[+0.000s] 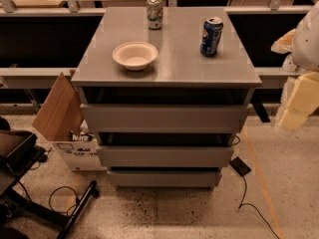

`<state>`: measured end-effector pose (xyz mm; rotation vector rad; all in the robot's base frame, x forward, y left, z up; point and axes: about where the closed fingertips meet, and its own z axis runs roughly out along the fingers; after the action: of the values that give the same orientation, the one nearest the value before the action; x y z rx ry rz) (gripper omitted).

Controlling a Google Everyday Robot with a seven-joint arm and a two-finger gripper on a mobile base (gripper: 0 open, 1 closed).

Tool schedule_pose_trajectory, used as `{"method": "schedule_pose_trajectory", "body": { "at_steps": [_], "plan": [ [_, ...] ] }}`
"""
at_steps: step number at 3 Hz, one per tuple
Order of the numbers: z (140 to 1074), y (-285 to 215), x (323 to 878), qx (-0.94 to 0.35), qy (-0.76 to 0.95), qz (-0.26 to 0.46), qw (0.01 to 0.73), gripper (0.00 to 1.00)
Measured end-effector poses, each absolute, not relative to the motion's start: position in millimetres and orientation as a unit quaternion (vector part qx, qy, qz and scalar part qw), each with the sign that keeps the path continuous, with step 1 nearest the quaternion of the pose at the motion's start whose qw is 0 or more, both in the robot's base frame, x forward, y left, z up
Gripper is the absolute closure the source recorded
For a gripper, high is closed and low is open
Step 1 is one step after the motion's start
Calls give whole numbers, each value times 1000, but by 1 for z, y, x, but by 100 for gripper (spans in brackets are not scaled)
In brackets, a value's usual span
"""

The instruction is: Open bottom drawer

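A grey cabinet [167, 68] stands in the middle of the camera view with three flat, handle-less drawer fronts stacked below its top. The bottom drawer [164, 178] is the lowest and narrowest front, just above the floor, with a thin dark gap over it. Its front sits in line with the cabinet. My gripper [297, 103], pale yellow under a white arm part [309, 34], hangs at the right edge of the view. It is level with the top drawer, well right of the cabinet and touching nothing.
On the cabinet top are a white bowl [135, 55], a green-and-white can [155, 12] and a blue can [212, 36]. An open cardboard box [62, 118] and a black stand [20, 183] are at the left. A cable [249, 203] crosses the floor at the right.
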<state>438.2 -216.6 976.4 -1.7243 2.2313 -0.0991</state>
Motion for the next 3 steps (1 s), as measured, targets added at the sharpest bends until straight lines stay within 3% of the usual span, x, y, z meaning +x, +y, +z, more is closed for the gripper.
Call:
{"method": "schedule_pose_trajectory", "body": {
  "at_steps": [2,3],
  "plan": [
    [947,-219,448,-604,779,-44,163,0],
    [867,-223,452,-595,788,-29,158,0]
  ]
}}
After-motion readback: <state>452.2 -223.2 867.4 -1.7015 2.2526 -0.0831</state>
